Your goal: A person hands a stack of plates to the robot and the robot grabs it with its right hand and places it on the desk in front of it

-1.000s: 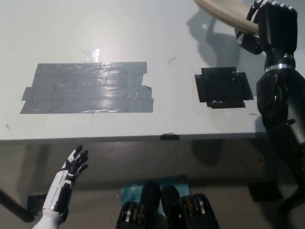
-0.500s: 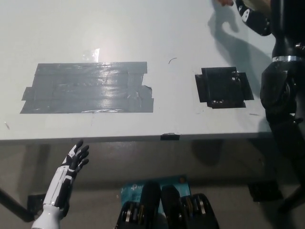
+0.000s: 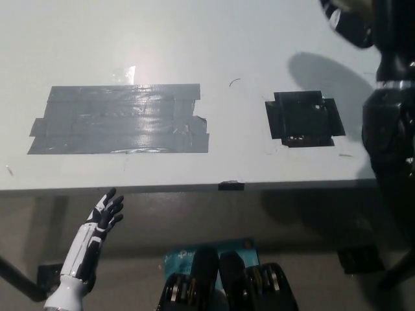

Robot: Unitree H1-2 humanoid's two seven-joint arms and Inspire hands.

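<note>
The fingers [image 3: 111, 206] of the white left hand [image 3: 104, 217] are spread apart and grasp nothing. This hand rests low at the left of the view, below the near edge of the desk, with its white forearm [image 3: 74, 259] running down towards the bottom left corner.

The black right hand [image 3: 350, 19] sits at the very top right corner, mostly cut off by the picture's edge. Only part of it shows, so its fingers cannot be made out, and it is not possible to tell whether they are released, clenched or grasping something. Below it, the black right arm [image 3: 389, 123] runs down the right side of the view, crossing the desk's right end.

The stack of plates cannot be made out anywhere in the view; only a sliver of something pale shows at the top edge beside the right hand, too small to identify.

The pale grey desk [image 3: 194, 45] fills the upper part of the view. On it lies a wide rectangular patch of grey tape [image 3: 120, 120] towards the left. Well apart from that, towards the right, lies a smaller square patch of black tape [image 3: 303, 118]. A soft round shadow [image 3: 324, 71] falls on the desk just above the black patch, touching its upper edge.
</note>
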